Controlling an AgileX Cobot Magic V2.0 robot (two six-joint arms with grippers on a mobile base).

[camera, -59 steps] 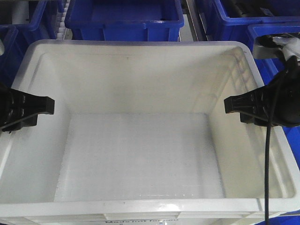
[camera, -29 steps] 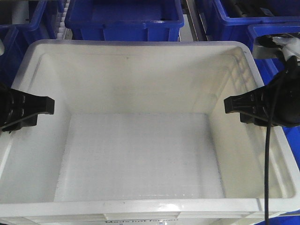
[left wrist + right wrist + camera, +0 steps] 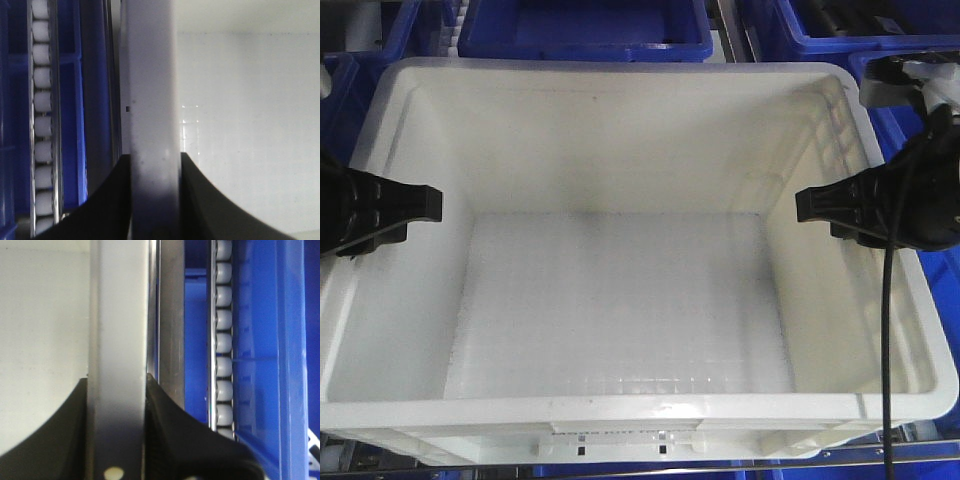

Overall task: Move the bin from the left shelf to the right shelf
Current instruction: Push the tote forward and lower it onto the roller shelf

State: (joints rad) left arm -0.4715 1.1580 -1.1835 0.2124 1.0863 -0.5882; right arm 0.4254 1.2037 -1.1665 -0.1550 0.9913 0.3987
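White bin (image 3: 620,412), one; left pincer (image 3: 153,159), right pincer (image 3: 116,381) on rim.

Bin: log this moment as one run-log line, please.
bin: white, empty | left gripper: fingers clamp left rim | right gripper: fingers clamp right rim | blue crates: behind bin

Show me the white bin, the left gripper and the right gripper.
white bin (image 3: 620,66), front view, far rim.
left gripper (image 3: 152,162), left wrist view, midway between fingertips, astride the bin's wall.
right gripper (image 3: 117,382), right wrist view, midway between fingertips, astride the wall.
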